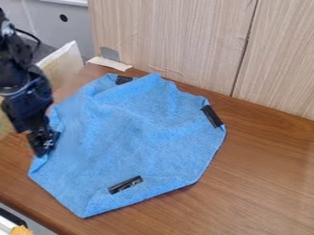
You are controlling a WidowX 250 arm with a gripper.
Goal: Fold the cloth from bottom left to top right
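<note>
The black gripper (44, 142) hangs at the left of the camera view, over the left edge of the blue cloth (135, 137). Whether its fingers hold the cloth cannot be made out. Spread over the wooden table, the cloth has a few wrinkles and an uneven outline, with its lowest corner pointing toward the front edge. Black clips or strips lie on it at the top, at the right edge and near the bottom. Part of the cloth's left edge is hidden behind the gripper.
A wood-panelled wall (178, 41) stands behind the table (264, 179). At the back left are a pale board (63, 64) and a strip of tape (109, 63). The table's front edge runs along the lower left, with a white and orange object below it.
</note>
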